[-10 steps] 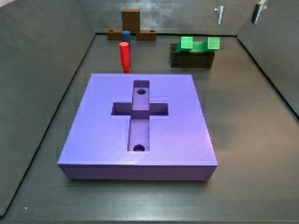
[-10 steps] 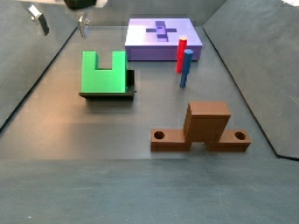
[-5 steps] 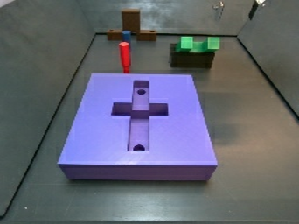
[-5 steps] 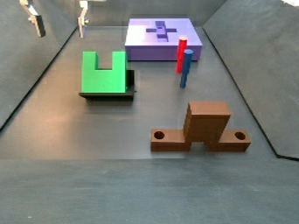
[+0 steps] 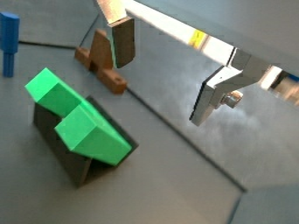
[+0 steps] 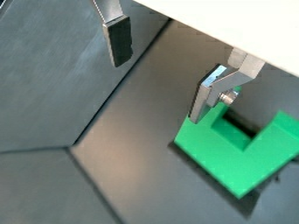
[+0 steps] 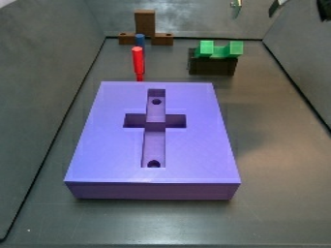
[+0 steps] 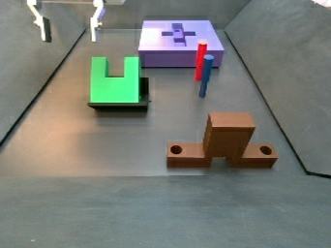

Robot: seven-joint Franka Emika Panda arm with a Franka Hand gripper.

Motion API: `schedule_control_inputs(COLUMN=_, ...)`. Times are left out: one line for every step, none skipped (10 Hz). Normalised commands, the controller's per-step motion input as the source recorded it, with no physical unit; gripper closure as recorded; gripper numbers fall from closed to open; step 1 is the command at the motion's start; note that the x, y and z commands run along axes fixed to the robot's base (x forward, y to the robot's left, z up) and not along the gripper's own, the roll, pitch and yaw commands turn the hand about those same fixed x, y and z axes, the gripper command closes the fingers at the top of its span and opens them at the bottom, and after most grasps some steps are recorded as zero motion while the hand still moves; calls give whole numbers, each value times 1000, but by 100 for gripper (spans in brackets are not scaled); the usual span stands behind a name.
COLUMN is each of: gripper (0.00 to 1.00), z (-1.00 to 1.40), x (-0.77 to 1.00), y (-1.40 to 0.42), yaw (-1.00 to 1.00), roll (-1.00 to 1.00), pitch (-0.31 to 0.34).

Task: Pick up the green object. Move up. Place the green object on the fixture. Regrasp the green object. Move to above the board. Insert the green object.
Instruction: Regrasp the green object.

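On the fixture (image 8: pixel 142 97), green object (image 8: pixel 114 79), gripper (image 8: pixel 69 24) raised, jaws spread, empty.

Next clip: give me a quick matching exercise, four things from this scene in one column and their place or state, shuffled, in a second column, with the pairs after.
Things:
1. green object
2. red peg
3. gripper
4. board

Places or states:
A. open, holding nothing, up in the air away from the pieces
B. standing upright on the floor near the board's edge
C. lying on the fixture
D. flat on the floor, its cross-shaped recess unfilled

Pairs: 1-C, 2-B, 3-A, 4-D
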Motion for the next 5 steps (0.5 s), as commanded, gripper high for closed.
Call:
schedule_control_inputs(gripper=0, z=0, x=0, y=0, yaw=-26, roll=1000, pitch=149)
schedule_control_inputs(gripper=0, z=-220, x=209, y=-51, yaw=-331, roll=940, pitch=300)
schedule_control_inputs(gripper=0, z=-91, x=194, y=-77, yaw=-180, roll=226, pitch=111)
schedule_control_inputs(gripper=0, z=0, x=0, y=-6, yaw=0, roll=-6, pitch=0)
schedule_control_inputs(gripper=0, z=-71, x=-317, y=3, yaw=-49, roll=-43, pitch=-20)
